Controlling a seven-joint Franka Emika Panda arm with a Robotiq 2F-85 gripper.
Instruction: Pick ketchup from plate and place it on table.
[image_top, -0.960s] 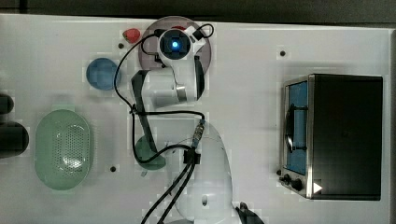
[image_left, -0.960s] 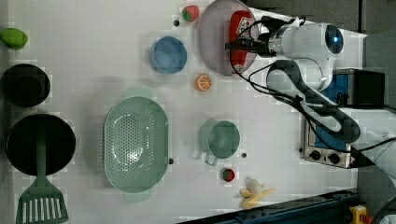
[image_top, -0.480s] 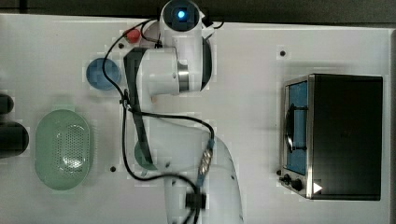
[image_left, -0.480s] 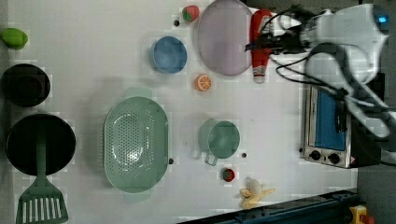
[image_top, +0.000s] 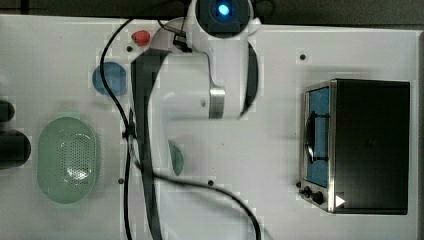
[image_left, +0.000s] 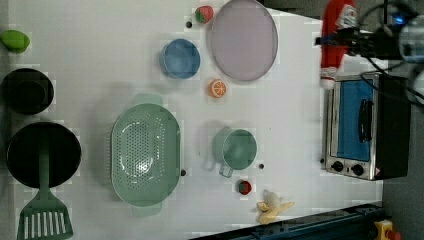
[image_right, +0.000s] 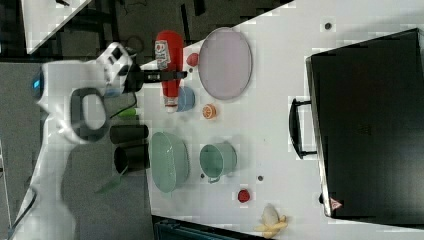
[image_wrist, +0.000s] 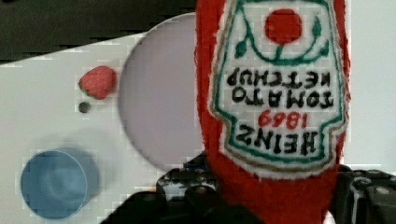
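The red ketchup (image_left: 334, 35) bottle hangs in the air, clear of the plate (image_left: 243, 40), with my gripper (image_left: 347, 40) shut on its lower body. Seen in the right view, the ketchup (image_right: 169, 60) hangs cap-down in the gripper (image_right: 166, 75), at the left of the lilac plate (image_right: 226, 62). Up close in the wrist view, the ketchup (image_wrist: 275, 93) label faces the camera, the gripper (image_wrist: 275, 198) fingers (image_wrist: 187, 191) clamp either side, and the bare plate (image_wrist: 159, 107) lies below on the white table (image_wrist: 37, 116). My arm covers the plate in the top view.
A blue bowl (image_left: 181, 58), a strawberry (image_left: 203, 13) and an orange slice (image_left: 217, 88) lie near the plate. A green basket (image_left: 145, 154), a green cup (image_left: 236, 149) and a toaster oven (image_left: 362, 127) stand further off. Black pans and a spatula (image_left: 42, 200) sit at the left view's left.
The ketchup has come up off the plate in my grip and moved toward the left view's right. The plate now lies bare.
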